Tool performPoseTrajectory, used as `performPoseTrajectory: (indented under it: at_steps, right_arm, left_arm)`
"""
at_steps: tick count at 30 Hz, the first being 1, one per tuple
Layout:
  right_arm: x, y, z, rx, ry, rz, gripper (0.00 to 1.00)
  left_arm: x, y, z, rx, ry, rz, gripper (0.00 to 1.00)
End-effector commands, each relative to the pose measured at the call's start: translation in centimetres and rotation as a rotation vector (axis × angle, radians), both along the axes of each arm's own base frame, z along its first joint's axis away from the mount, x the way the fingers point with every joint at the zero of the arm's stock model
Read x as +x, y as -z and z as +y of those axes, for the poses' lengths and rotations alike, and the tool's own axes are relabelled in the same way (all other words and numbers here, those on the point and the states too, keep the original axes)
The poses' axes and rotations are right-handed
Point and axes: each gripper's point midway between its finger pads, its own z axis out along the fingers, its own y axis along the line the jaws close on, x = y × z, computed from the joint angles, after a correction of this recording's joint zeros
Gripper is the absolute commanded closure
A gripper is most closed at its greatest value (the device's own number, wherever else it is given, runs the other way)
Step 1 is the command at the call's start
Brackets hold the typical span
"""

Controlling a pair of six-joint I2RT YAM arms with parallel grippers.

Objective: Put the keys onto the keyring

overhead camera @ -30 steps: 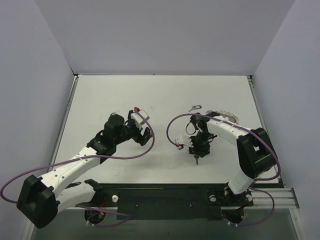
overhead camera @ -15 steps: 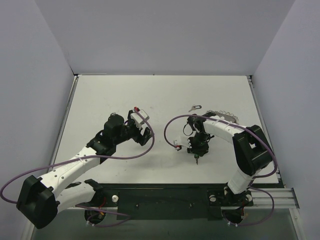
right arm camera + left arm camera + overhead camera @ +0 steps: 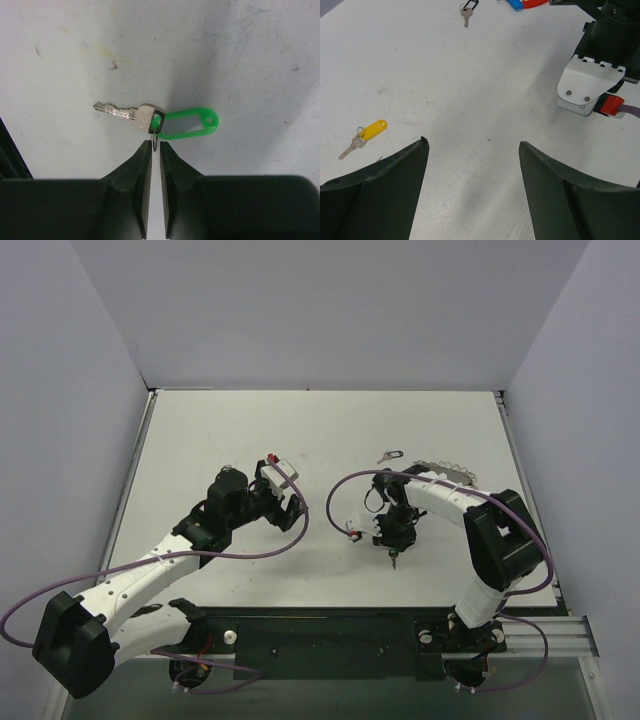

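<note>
My right gripper (image 3: 155, 143) points straight down at the table, its jaws almost together on the small split ring of the green key (image 3: 145, 117). This silver key has a green plastic tag (image 3: 191, 123). In the top view the right gripper (image 3: 394, 545) stands over the green key (image 3: 395, 562). My left gripper (image 3: 472, 142) is open and empty above the bare table; in the top view the left gripper (image 3: 291, 502) is left of the middle. A yellow key (image 3: 368, 133) lies to its left. A black key (image 3: 466, 10) lies far ahead. The keyring (image 3: 446, 468) lies at the back right.
The red piece (image 3: 536, 3) and a blue tag (image 3: 515, 4) show at the top edge of the left wrist view. The right arm's white camera box (image 3: 588, 89) with its purple cable stands ahead to the right. The black key (image 3: 388, 455) lies beside the keyring.
My right wrist and its cable have shifted slightly to the left over the green key. The left arm has not moved.
</note>
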Motion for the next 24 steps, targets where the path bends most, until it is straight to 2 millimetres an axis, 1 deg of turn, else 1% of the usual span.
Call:
performPoseTrajectory:
  at_steps: [1,3,6,7,8,9,10,11,12,13,14,15,16,17,18,19,20,21,22,23,24]
  right_arm:
    - [-0.7,-0.5,-0.2,-0.026,-0.015,0.042,0.96]
    - [-0.8,-0.6,-0.2,-0.028,-0.020,0.043,1.00]
    - [-0.6,-1.1,-0.3,-0.031,-0.021,0.036,1.00]
    - [-0.5,-1.5,-0.3,-0.028,-0.015,0.026,1.00]
    - [-0.4,-2.0,-0.2,-0.022,-0.013,0.021,1.00]
    - [-0.3,-2.6,-0.2,-0.009,-0.006,0.012,1.00]
    - [-0.6,-3.1,0.1,0.013,0.001,0.022,1.00]
    - [-0.6,-3.8,0.1,0.036,0.010,0.012,1.00]
    - [-1.3,-4.4,0.5,0.073,0.017,0.037,1.00]
    - [-1.5,-5.3,1.1,0.130,0.023,0.036,1.00]
    - [-2.1,-5.8,1.2,0.150,0.030,0.051,1.00]
    - [-2.5,-6.8,1.8,0.213,0.040,0.055,1.00]
    - [-3.0,-7.4,1.9,0.241,0.044,0.067,1.00]
    - [-3.4,-8.2,2.2,0.282,0.051,0.063,1.00]
    - [-3.9,-8.7,2.2,0.300,0.057,0.072,1.00]
    - [-4.3,-9.4,2.4,0.337,0.067,0.070,1.00]
    - [-4.7,-9.9,2.3,0.349,0.073,0.073,1.00]
    - [-5.0,-10.6,2.4,0.384,0.079,0.067,1.00]
    - [-5.6,-10.9,2.3,0.388,0.078,0.082,1.00]
    - [-5.9,-11.5,2.4,0.412,0.075,0.073,1.00]
    - [-6.4,-11.7,2.3,0.415,0.078,0.084,1.00]
  left_arm:
    - [0.3,-3.3,-0.5,-0.043,0.018,-0.076,0.17]
    - [0.2,-3.2,-0.5,-0.042,0.022,-0.073,0.17]
    - [-0.2,-3.3,-1.0,-0.052,0.058,-0.072,0.21]
    - [-0.5,-3.3,-1.2,-0.056,0.076,-0.072,0.24]
    - [-1.0,-3.7,-1.7,-0.074,0.120,-0.078,0.26]
    - [-1.3,-3.5,-1.9,-0.076,0.142,-0.077,0.30]
    - [-2.1,-3.9,-2.6,-0.095,0.199,-0.084,0.32]
    - [-2.4,-3.8,-2.8,-0.102,0.223,-0.083,0.35]
    - [-3.1,-4.3,-3.3,-0.122,0.273,-0.090,0.36]
    - [-3.4,-4.3,-3.5,-0.133,0.292,-0.084,0.39]
    - [-3.9,-4.8,-3.9,-0.159,0.333,-0.097,0.39]
    - [-4.8,-4.6,-4.3,-0.181,0.371,-0.072,0.41]
    - [-4.9,-5.4,-4.6,-0.213,0.388,-0.098,0.42]
    - [-5.6,-5.3,-4.9,-0.247,0.412,-0.065,0.44]
    - [-5.9,-6.2,-5.5,-0.290,0.430,-0.076,0.47]
    - [-6.3,-6.3,-5.8,-0.312,0.440,-0.058,0.48]
    - [-7.2,-6.7,-6.6,-0.328,0.469,-0.070,0.49]
    - [-7.0,-6.8,-7.0,-0.325,0.450,-0.084,0.49]
    - [-8.3,-6.7,-8.2,-0.321,0.484,-0.082,0.49]
    - [-8.3,-6.7,-8.9,-0.311,0.469,-0.103,0.48]
    - [-9.5,-6.5,-10.3,-0.308,0.506,-0.102,0.48]
